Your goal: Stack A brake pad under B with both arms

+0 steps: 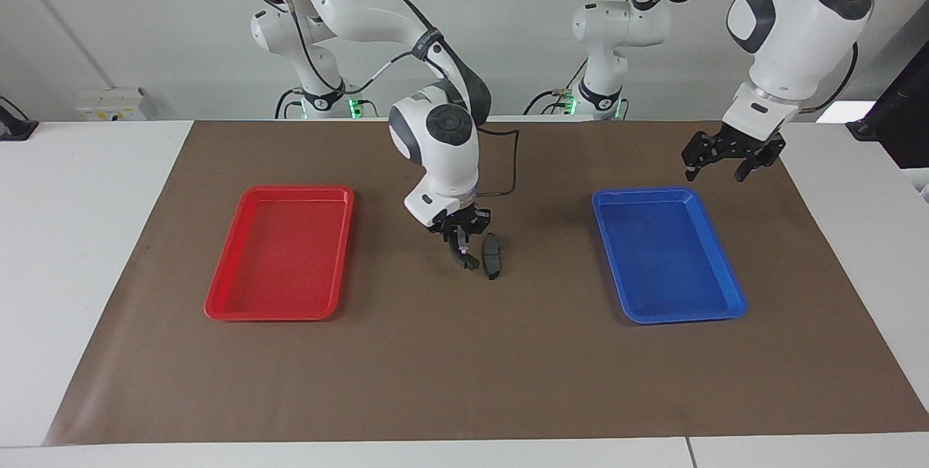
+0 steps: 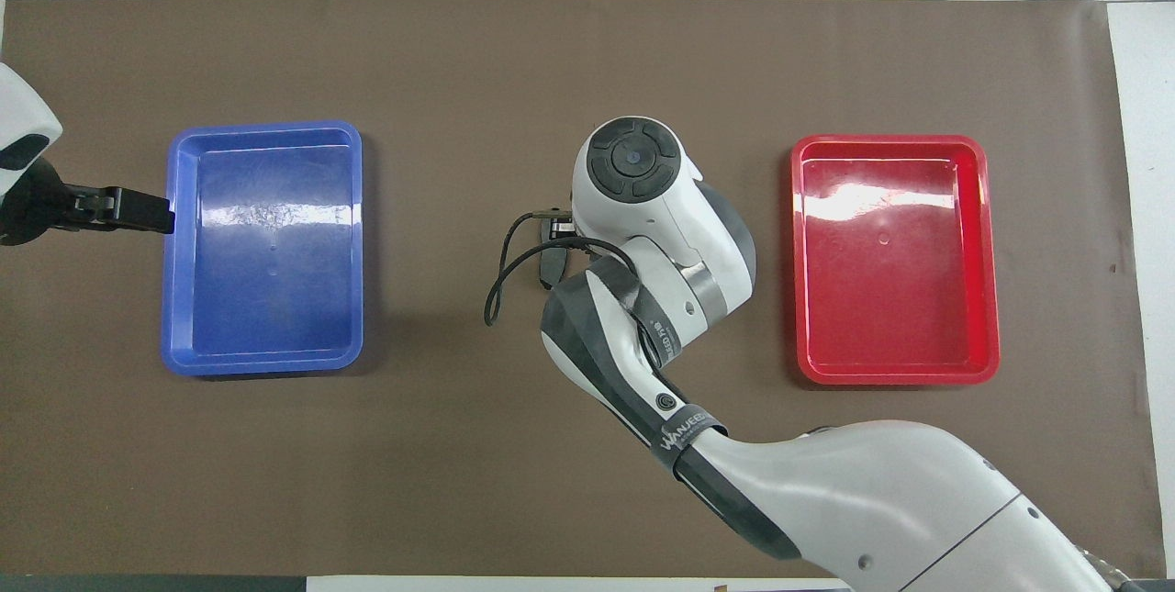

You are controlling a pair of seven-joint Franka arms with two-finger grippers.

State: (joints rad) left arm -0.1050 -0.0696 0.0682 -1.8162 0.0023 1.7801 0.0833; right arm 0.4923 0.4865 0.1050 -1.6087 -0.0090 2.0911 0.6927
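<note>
The table (image 1: pixel 72 250) carries a brown mat (image 1: pixel 464 381), laid as the work surface. On it a red tray (image 1: pixel 218 305) sits toward the right arm's end and a blue tray (image 1: pixel 733 305) toward the left arm's end. Both show nothing inside, which leaves the middle strip free for stacking.

The right arm bends steeply down over that middle strip. Its end effector (image 1: pixel 462 254) is low, a little above the mat, and I cannot tell how wide it stands or whether it grips anything. A dark piece at its tip may be the long brake shoe, but the arm hides too much to be sure.

The left arm is moving. Its end effector (image 1: pixel 718 172) hangs spread apart and holds nothing, raised over the mat by the blue tray's outer side, probably to keep out of the way.

The short brake pad (image 1: pixel 492 256) lies flat on the mat between the trays, just beside the right end effector.
</note>
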